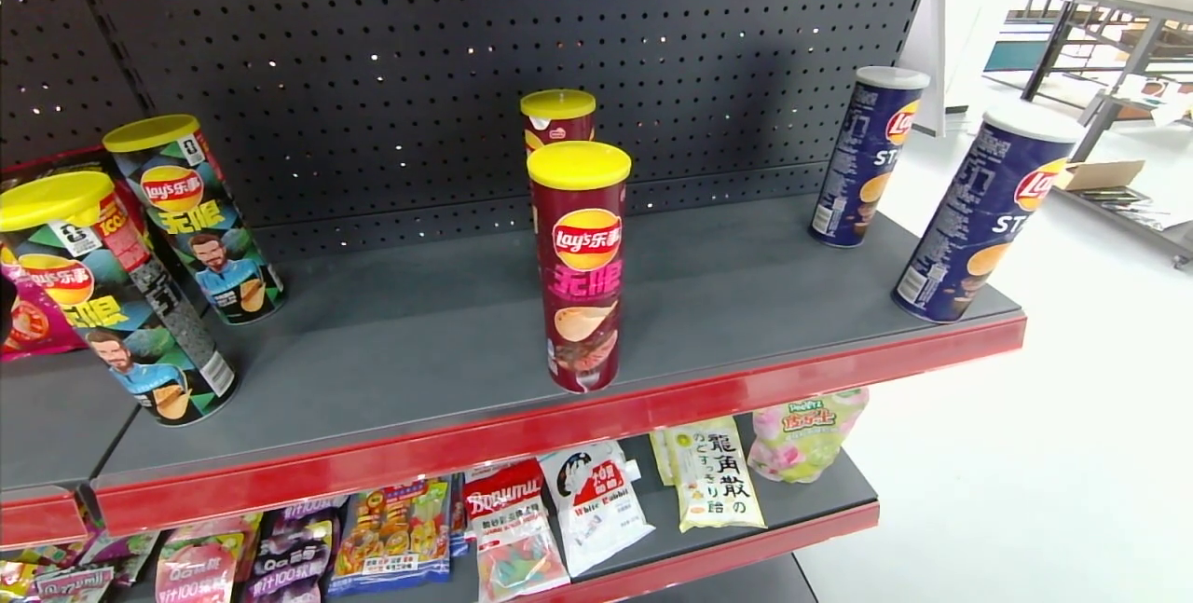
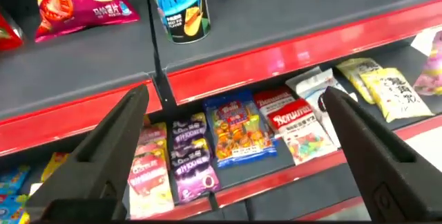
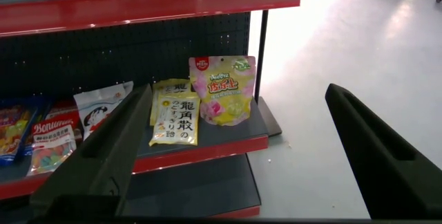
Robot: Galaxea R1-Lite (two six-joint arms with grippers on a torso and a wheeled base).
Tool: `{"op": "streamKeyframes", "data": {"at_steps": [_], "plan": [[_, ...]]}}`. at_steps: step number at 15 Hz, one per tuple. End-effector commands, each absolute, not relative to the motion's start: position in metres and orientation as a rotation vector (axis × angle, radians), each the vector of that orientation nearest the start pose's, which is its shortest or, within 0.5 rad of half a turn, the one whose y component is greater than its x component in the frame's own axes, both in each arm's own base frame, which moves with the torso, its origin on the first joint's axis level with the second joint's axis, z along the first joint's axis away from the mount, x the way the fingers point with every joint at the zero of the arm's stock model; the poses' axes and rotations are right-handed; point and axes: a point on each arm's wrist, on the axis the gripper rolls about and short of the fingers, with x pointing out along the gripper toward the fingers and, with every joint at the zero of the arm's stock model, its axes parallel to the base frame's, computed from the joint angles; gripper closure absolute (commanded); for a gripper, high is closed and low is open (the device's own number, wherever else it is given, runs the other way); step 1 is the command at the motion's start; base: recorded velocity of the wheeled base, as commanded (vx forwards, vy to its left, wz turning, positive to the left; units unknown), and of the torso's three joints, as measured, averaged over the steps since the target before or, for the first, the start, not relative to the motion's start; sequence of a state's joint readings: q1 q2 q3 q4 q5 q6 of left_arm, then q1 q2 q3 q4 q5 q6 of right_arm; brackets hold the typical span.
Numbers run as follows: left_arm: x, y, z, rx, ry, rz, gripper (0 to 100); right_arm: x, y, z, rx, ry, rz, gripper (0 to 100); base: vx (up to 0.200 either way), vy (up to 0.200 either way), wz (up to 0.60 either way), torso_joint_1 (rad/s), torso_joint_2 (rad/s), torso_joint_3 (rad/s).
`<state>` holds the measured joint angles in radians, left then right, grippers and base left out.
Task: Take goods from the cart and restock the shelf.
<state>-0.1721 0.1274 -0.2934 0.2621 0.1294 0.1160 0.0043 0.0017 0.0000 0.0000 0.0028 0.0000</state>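
Observation:
The grey shelf [image 1: 419, 342] with a red front lip holds upright chip cans. A maroon can with a yellow lid [image 1: 580, 267] stands near the front edge at the middle, with a second maroon can [image 1: 557, 118] behind it. Two teal cans with yellow lids [image 1: 191, 216] [image 1: 112, 295] stand at the left, two dark blue cans with white lids [image 1: 867, 156] [image 1: 983, 212] at the right. My left gripper [image 2: 235, 148] is open and holds nothing, in front of the lower shelf's candy bags [image 2: 238, 127]. My right gripper [image 3: 235, 148] is open and holds nothing, facing the lower shelf's right end.
Red snack bags [image 2: 76, 3] lie on the neighbouring shelf section at the left. The lower shelf [image 1: 811, 510] carries several snack bags, among them a pink-green one [image 3: 222, 89] at its right end. White floor [image 1: 1025, 454] lies right of the shelving, with metal racks [image 1: 1118, 62] beyond.

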Motion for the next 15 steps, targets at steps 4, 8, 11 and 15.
{"op": "streamKeyframes", "data": {"at_steps": [4,8,11,15], "plan": [[-0.031,0.009,0.139,0.14,0.107,-0.04,0,-0.023,0.0,0.076,-0.002,0.002,0.008,0,0.0,0.0,0.0,0.0,0.0,0.0],[-0.039,0.01,0.148,0.118,0.035,-0.033,0,-0.023,0.0,0.076,-0.003,0.002,0.006,0,0.0,0.0,0.3,-0.002,0.0,0.0],[-0.041,0.01,0.158,0.116,0.013,-0.045,0,-0.023,0.0,0.076,-0.003,0.002,0.008,0,0.0,0.0,0.6,0.001,0.0,0.001],[-0.044,0.011,0.168,0.111,-0.016,-0.045,0,-0.023,0.0,0.076,-0.003,0.002,0.008,0,0.0,0.0,0.45,0.003,0.0,0.001]]}}
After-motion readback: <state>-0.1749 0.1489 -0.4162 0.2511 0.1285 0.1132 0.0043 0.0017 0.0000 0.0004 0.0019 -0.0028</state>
